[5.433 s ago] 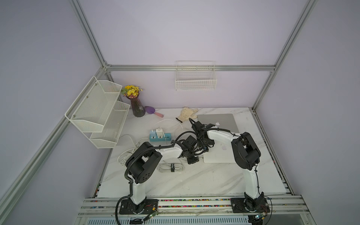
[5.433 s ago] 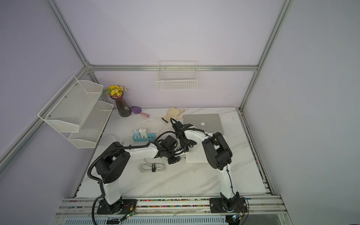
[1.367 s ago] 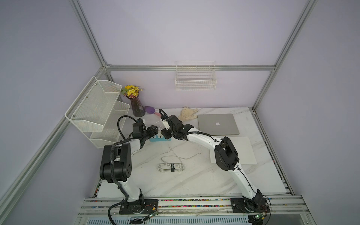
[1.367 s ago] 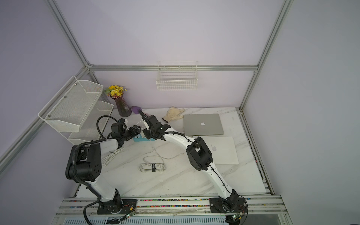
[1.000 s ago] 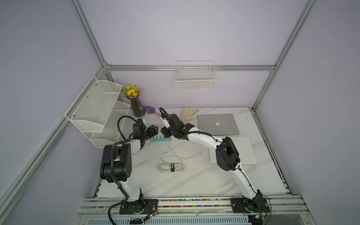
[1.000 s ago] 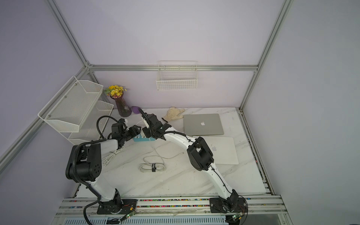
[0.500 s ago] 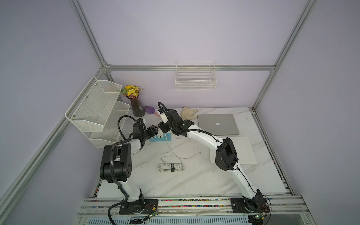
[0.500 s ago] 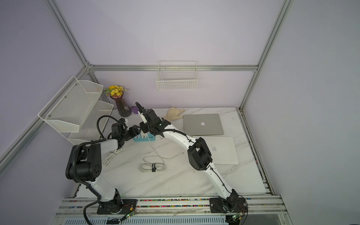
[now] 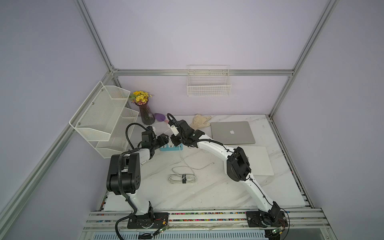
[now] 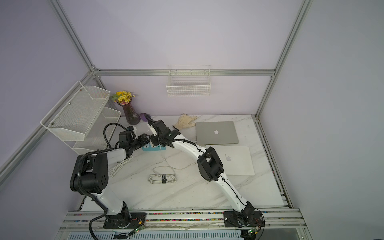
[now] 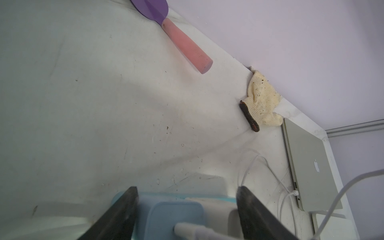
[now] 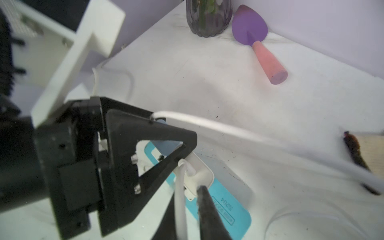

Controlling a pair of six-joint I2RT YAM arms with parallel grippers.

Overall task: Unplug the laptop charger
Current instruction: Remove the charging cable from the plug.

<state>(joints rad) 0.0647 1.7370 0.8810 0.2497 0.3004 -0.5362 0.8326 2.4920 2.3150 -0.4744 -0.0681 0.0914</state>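
Observation:
A blue power strip (image 9: pixel 165 148) (image 12: pixel 228 207) lies at the back left of the table. The white laptop charger (image 12: pixel 197 174) (image 11: pixel 216 207) sits plugged into it beside a blue plug (image 11: pixel 174 216). My left gripper (image 11: pixel 187 188) (image 9: pixel 166 138) is open above the strip, one finger on each side of the plugs. My right gripper (image 12: pixel 185 199) (image 9: pixel 174 141) hangs just above the strip, next to the left one. Its fingers are closing on the charger's white cable (image 12: pixel 179 207) right below the brick. In both top views the arms hide the charger itself.
The charger cable runs forward to a tied coil (image 9: pixel 181 178). A silver laptop (image 9: pixel 231 133) and a white laptop (image 9: pixel 257 160) lie to the right. A glove (image 9: pixel 199 121), purple trowel (image 12: pixel 249 29), flower vase (image 9: pixel 146 116) and mesh rack (image 9: pixel 106 120) line the back and left.
My right gripper is closing onto the charger's cable over the strip, and its wrist has risen a little. The left gripper has moved from beside the white laptop to over the strip and opened.

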